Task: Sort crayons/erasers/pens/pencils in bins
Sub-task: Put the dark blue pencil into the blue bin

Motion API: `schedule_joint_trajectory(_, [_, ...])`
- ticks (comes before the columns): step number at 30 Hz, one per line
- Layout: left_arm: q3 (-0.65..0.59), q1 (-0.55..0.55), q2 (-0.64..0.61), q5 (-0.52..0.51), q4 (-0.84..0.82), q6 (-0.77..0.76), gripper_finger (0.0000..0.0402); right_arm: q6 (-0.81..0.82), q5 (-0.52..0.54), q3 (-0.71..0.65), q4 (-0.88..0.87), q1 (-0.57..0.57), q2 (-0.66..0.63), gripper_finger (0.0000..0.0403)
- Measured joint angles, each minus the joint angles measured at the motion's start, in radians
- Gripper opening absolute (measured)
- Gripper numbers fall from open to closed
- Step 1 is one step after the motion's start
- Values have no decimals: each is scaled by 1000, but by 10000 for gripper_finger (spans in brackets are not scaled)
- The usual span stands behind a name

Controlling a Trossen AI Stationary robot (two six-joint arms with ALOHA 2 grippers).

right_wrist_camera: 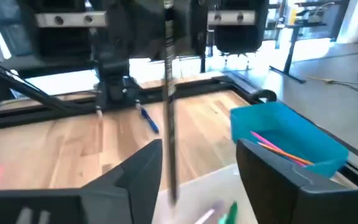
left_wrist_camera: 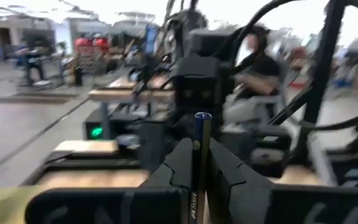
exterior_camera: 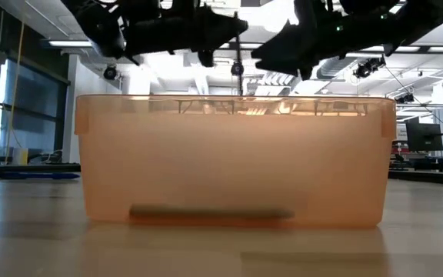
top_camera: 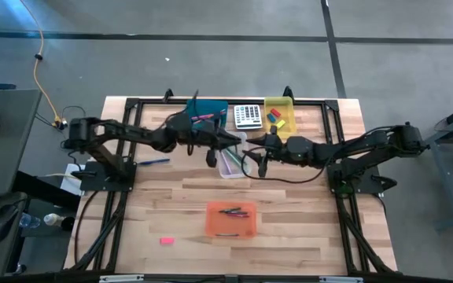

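A thin dark pencil [left_wrist_camera: 201, 134] stands upright in the air over the clear bin [top_camera: 230, 163], with my left gripper [left_wrist_camera: 201, 155] shut on it. The left arm reaches in level from the table's left. My right gripper [right_wrist_camera: 197, 155] comes in from the right and is open. Its fingers stand on either side of the pencil [right_wrist_camera: 169, 106], and I see no touch. The teal bin [right_wrist_camera: 291, 134] holds pink and orange sticks. The yellow bin [top_camera: 280, 114] holds small blocks. The orange bin [top_camera: 231, 219] holds several sticks. My left gripper pinches the pencil's shaft [left_wrist_camera: 200, 163] between its two fingers. The fingers come level from the table's left and lie across it. The pencil stands upright with its top end [left_wrist_camera: 202, 117] above the fingers. Its lower end [right_wrist_camera: 173, 198] hangs clear over the clear bin.
A calculator [top_camera: 248, 116] lies between the teal and yellow bins at the far edge. A blue pen [top_camera: 154, 162] lies on the wood to the left, and a pink eraser [top_camera: 165, 240] lies near the front left. The orange bin [exterior_camera: 237, 161] fills the low view's foreground.
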Motion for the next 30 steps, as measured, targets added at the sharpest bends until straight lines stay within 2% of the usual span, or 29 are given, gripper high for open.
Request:
schedule_joint_trajectory(3, [11,39,-68,-23,-172,95,2,-5,2,0,-37,0,0,207])
schedule_joint_trajectory(6, [45,80,-132,-76,-404,191,2,1,2,0,-82,0,0,199])
schedule_joint_trajectory(10, [146,139,-166,-300,-754,327,2,0,3,0,-111,0,0,155])
schedule_joint_trajectory(13, [226,199,-130,-427,-915,391,2,-26,3,0,-112,0,0,104])
schedule_joint_trajectory(17, [304,293,-34,-431,-986,429,2,-67,3,0,-112,0,0,33])
schedule_joint_trajectory(19, [337,328,27,-429,-1015,444,2,-69,3,0,-112,0,0,9])
schedule_joint_trajectory(24, [447,376,166,-363,-1147,451,2,-68,4,0,-112,1,0,20])
schedule_joint_trajectory(30, [539,388,268,-337,-1227,459,3,-68,3,0,-112,1,0,15])
